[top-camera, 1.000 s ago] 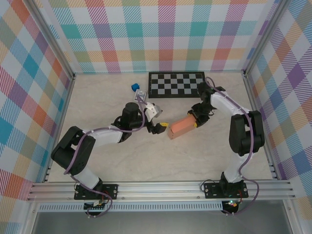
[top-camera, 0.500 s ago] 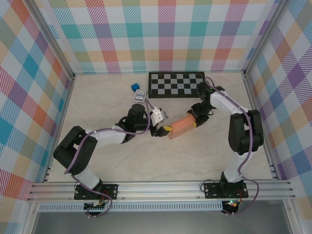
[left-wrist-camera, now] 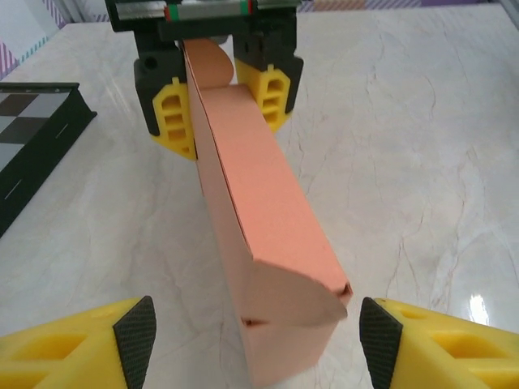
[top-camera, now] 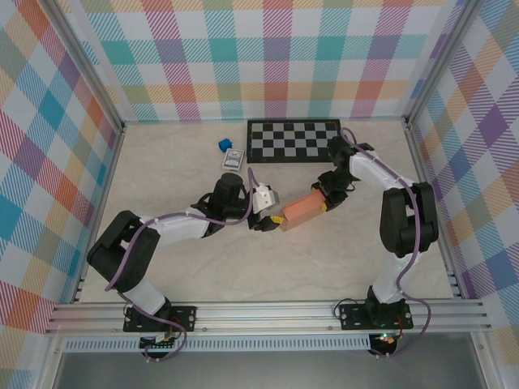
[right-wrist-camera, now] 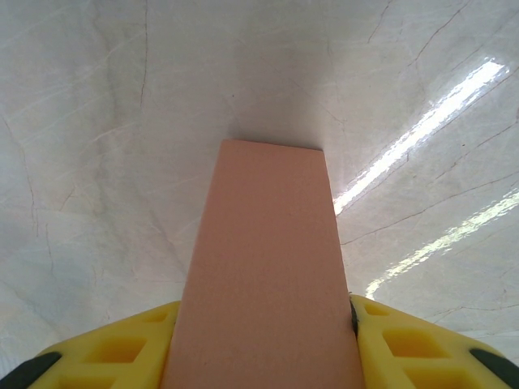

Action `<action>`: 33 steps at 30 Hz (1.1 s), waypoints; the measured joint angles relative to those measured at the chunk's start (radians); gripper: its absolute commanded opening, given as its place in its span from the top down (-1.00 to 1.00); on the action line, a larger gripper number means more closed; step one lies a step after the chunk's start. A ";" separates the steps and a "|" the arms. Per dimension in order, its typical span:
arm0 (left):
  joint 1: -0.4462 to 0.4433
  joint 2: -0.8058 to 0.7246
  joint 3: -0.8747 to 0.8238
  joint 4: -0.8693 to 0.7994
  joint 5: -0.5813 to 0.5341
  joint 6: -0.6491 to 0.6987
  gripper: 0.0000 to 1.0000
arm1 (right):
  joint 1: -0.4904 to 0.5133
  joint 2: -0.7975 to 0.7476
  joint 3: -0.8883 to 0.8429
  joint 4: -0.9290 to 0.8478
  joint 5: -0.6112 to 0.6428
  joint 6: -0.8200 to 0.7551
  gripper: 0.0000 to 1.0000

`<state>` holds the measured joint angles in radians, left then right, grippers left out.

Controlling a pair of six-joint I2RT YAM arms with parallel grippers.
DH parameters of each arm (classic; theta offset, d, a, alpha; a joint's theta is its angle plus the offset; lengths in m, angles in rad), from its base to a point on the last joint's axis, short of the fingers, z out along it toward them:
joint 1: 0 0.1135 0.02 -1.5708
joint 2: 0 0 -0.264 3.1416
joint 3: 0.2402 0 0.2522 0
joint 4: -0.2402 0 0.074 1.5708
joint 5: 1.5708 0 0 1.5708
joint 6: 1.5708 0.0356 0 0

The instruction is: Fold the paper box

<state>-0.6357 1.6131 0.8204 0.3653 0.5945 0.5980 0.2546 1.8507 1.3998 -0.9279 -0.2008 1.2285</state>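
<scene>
the box sits over the table, just right of centre in the top view. its long axis runs from lower left to upper right. the lower-left end points at the left gripper and the upper-right end at the right gripper. whether its underside touches the table cannot be told.

in the left wrist view the box stands on a narrow side, with the axis running from bottom centre up to top centre and leaning slightly left. a curved flap is folded across the near end, with a small gap at its right corner. a rounded tab stands up at the far end.

right gripper: the fingers press against both long sides of the box's upper-right end and grip it. the box fills the space between them.

left gripper: the fingers are spread wide, one on each side of the near end. a clear gap shows on both sides, and they touch nothing.
</scene>
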 measured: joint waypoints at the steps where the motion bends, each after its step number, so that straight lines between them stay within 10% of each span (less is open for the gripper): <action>1: 0.004 -0.008 0.000 -0.018 0.000 0.016 -0.39 | 0.000 0.000 0.000 0.000 -0.001 -0.003 0.42; 33: -0.026 0.074 0.097 -0.058 0.079 0.036 0.05 | -0.005 0.001 0.001 -0.001 -0.007 -0.018 0.45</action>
<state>-0.6617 1.6871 0.9176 0.3073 0.6739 0.6338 0.2501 1.8519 1.4010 -0.9287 -0.2081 1.2102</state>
